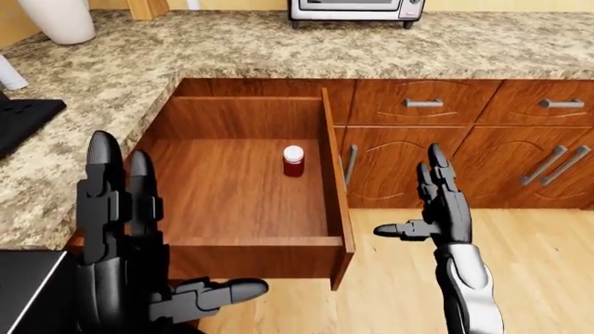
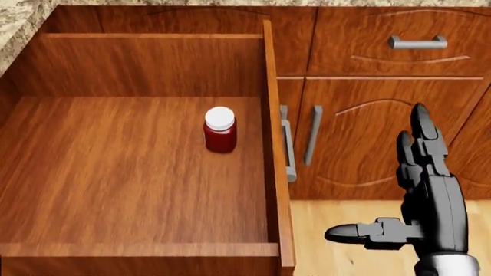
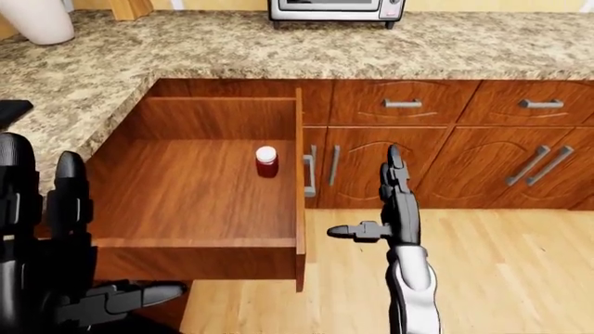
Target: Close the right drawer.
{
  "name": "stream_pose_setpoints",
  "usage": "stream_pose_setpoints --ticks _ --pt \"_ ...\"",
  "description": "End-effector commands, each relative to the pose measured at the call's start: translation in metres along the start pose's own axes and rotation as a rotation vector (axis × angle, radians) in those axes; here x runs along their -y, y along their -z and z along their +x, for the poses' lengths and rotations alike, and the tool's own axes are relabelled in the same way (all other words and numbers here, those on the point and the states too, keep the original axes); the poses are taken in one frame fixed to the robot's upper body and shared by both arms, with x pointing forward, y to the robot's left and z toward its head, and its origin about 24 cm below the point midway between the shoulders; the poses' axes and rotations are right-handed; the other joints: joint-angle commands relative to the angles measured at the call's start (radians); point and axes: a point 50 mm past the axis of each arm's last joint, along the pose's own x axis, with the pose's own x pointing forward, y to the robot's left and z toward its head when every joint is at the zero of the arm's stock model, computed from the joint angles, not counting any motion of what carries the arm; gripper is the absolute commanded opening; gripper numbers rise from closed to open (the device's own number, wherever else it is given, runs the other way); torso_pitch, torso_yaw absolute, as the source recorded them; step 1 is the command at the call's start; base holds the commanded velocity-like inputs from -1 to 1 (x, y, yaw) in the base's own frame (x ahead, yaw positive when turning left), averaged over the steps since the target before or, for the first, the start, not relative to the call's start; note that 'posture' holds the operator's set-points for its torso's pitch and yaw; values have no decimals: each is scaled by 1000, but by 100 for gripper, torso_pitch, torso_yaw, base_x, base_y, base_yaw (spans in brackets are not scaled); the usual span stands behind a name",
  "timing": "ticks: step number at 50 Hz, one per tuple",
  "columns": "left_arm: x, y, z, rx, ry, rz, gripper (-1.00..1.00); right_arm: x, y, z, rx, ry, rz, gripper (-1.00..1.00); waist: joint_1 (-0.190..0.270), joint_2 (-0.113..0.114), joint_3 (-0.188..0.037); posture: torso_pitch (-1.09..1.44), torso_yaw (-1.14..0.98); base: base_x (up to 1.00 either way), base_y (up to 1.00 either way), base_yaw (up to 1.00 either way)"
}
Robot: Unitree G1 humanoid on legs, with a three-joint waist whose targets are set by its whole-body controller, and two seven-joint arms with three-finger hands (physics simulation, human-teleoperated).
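Observation:
The open wooden drawer [image 1: 251,252] juts out from under the counter, and its right side wall [image 2: 271,144] runs down the head view. Inside stands a small red bottle with a white cap [image 2: 220,131]. My right hand [image 2: 387,198] is open just right of that side wall, above the floor; its fingers point up and its thumb points left toward the drawer, not touching it. At the bottom left of the left-eye view, my left hand [image 1: 153,233] is open too, held up near the drawer's front panel.
A granite counter [image 1: 278,49] carries a toaster oven [image 1: 357,8] and a white vase [image 1: 58,19]. Closed drawers with metal handles [image 1: 423,103] and cabinet doors [image 1: 409,167] lie right of the open drawer. Light wood floor [image 1: 538,264] spreads below.

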Motion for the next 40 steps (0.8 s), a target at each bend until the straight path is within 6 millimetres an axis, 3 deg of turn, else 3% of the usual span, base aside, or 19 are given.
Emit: stream_pose_setpoints --ticks 1,9,16,40 --pt "-1 -12 1 67 -4 -5 100 -1 -13 7 91 -3 -4 100 0 -1 -14 0 0 0 0 0" --pt "-1 -12 1 69 -5 -4 100 -8 28 21 -48 -34 -15 100 1 -1 -16 0 0 0 0 0" --pt "-2 -12 0 70 -6 -6 100 -24 46 23 -98 -96 -21 100 2 -1 -18 0 0 0 0 0" --pt "-2 -12 0 71 -9 -3 100 -57 66 29 -169 -242 -70 100 6 -3 -22 0 0 0 0 0"
